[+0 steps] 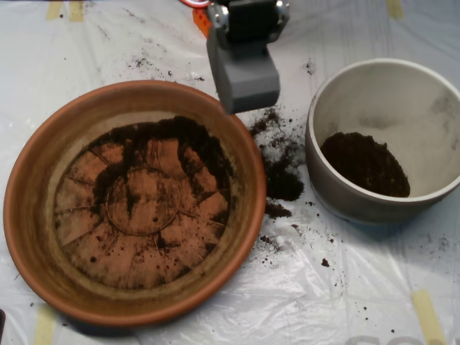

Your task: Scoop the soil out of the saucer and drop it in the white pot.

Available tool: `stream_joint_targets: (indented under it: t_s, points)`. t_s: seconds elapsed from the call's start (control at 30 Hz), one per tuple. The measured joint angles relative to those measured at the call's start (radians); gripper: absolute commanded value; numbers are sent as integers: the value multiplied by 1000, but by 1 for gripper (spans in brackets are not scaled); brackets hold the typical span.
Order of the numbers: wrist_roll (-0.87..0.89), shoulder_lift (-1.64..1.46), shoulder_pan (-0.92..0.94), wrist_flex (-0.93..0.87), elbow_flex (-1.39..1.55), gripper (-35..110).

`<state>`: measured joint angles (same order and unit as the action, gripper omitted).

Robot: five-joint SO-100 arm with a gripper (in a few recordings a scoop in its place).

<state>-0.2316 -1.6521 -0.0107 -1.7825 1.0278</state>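
Fingers (243, 79) of the grey scoop hang at top centre on my feed, above the far-right rim of the saucer (29, 208) and the gap toward the white pot (338, 194). From straight overhead I only get the shell's back, so I can't tell whether they're clenched or released, or carrying anything.

Soil (183, 140) in the saucer is mostly a dark band along the far and right side of the base, w/ thin smears running over the radial ridges; much of the orange base shows bare. Saucer sits left of centre on the table (345, 302), which is covered w/ clear plastic sheet.

White pot is at right, near the saucer but not touching. Inside it there's a dark mound of soil (365, 164) lying toward the near-left wall (rest of the inside looks pale).

Between the two, spilled soil (280, 180) lies on the sheet: a thick patch just beside the saucer's right rim, plus scattered crumbs further out, approx. up to the pot's foot.
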Motion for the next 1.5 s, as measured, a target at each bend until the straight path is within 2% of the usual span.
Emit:
stream_joint_targets:
  t_s: [0.13,0.37,0.5,0.53,0.87,1.03,1.27,1.5]
  points:
    - [-6,2,-100,32,-6,-1]
    - [-69,-17,-318,195,117,0]
    - [-77,-32,-385,249,186,35]
    - [-78,-32,-397,253,198,40]
    - [-61,-81,-403,296,298,44]
    - [28,-94,-308,282,261,45]
    - [150,-67,-12,218,141,47]
    - [192,-58,308,333,356,48]
